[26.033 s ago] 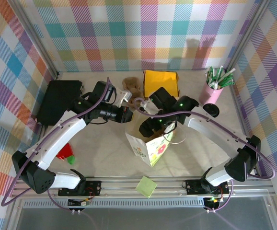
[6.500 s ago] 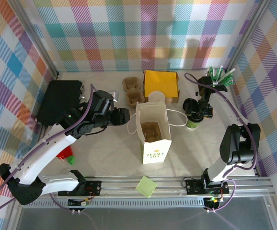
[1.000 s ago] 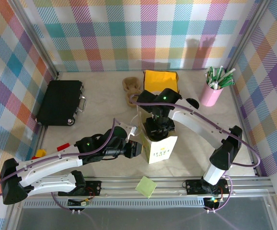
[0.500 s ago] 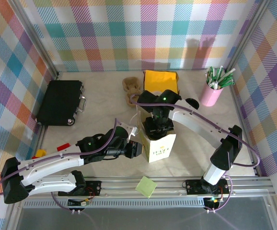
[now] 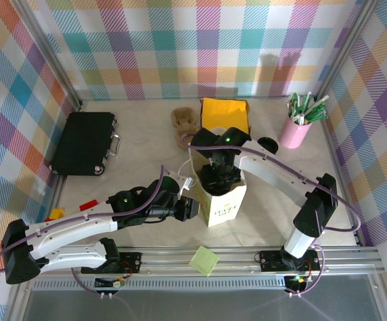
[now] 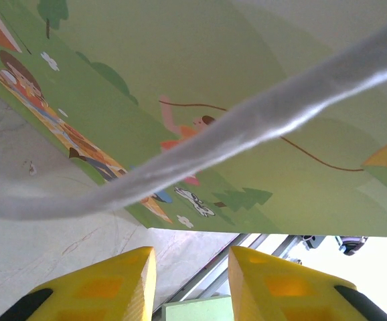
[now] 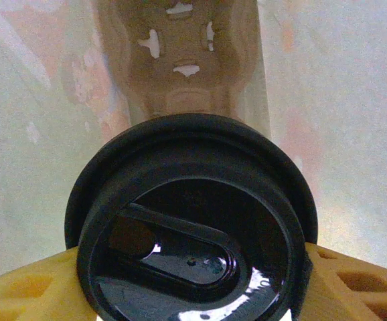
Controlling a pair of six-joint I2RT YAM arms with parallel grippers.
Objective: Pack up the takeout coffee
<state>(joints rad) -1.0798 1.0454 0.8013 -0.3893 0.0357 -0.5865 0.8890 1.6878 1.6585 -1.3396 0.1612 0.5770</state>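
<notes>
The takeout coffee (image 7: 190,221) shows from above as its black lid; the cream and green body is hidden beneath it. My right gripper (image 7: 190,284) is shut on the cup, a yellow finger at each side, and reaches down into the open paper bag (image 5: 225,204). A brown cup carrier (image 7: 180,60) lies on the bag's floor below the cup. My left gripper (image 5: 187,208) stands open beside the bag's left wall (image 6: 247,80), apart from it. The bag's white handle cord (image 6: 200,150) hangs across in front of the left gripper (image 6: 192,267).
A black case (image 5: 83,142) lies at the left. Yellow napkins (image 5: 225,114) and a brown carrier (image 5: 183,120) sit behind the bag. A pink cup of sticks (image 5: 295,127) and another lidded coffee cup (image 5: 268,143) are at the right. A green note (image 5: 204,259) rests on the front rail.
Since 6.5 s ago the right arm has carried the cup from the table's right side into the bag. In the last second both arms and the bag have barely moved.
</notes>
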